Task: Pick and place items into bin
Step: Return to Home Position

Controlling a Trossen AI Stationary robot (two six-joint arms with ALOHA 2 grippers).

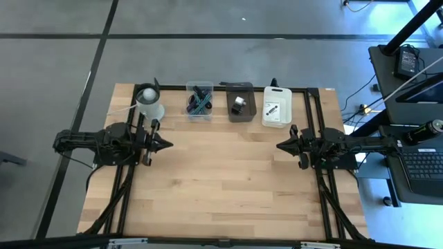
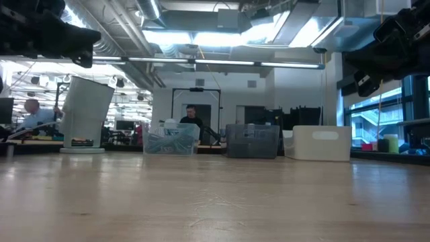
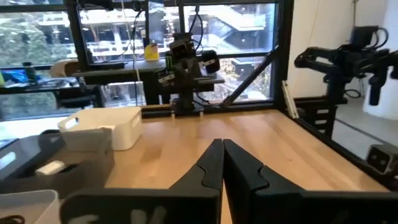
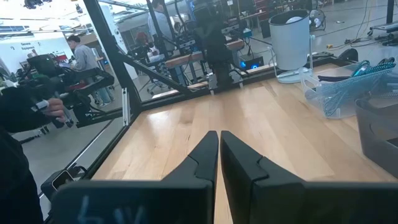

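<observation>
The job looks finished, or very nearly so. The wooden table [image 1: 221, 181] shows no loose item in front of the bins in the high view, and the low view across the boards shows none either. Three bins stand in a row along the far edge. The transparent bin [image 1: 199, 117] holds a tangle of teal and dark cables [image 1: 201, 103]. The dark bin [image 1: 241, 118] next to it holds a small pale item [image 1: 238, 102] that is too small to identify. The white bin [image 1: 277, 122] at the right end of the row holds a white box with black print [image 1: 272, 109]. A white cylinder [image 1: 149, 102] stands just beside the transparent bin on the left arm's side and looks like a fixture rather than something to sort, though that is a guess. Both arms are pulled back to their own sides, well apart from the bins and from each other, and point inward across the bare middle of the table. The left gripper [image 1: 166, 144] has its fingers pressed together with nothing between them, which its own wrist view shows clearly. The right gripper [image 1: 279, 146] is likewise closed to a hairline and empty. With every visible item sitting inside a bin and both arms parked clear, nothing appears to be left to pick up. Anything hidden behind the bins or the cylinder cannot be ruled out.
</observation>
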